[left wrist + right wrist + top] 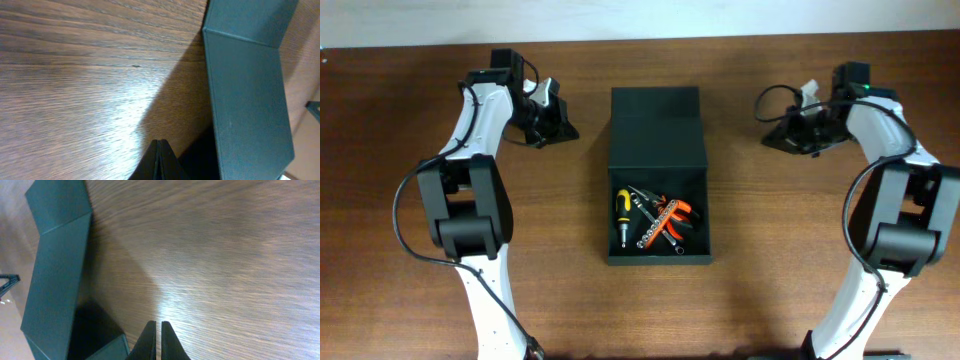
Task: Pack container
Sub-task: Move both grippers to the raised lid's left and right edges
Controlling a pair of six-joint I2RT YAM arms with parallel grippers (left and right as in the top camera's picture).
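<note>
The container (660,258) sits open on the desk (760,250) (flap lid (656,125) folded back), holding a yellow-handled screwdriver (622,212), orange-handled pliers (676,217) and silver metal pieces (650,236).

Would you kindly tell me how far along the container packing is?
Done: a yellow-handled screwdriver, orange pliers and other tools lie inside the container. In hand: nothing; left gripper and right gripper are shut, empty. Left: its lid is open.
</note>
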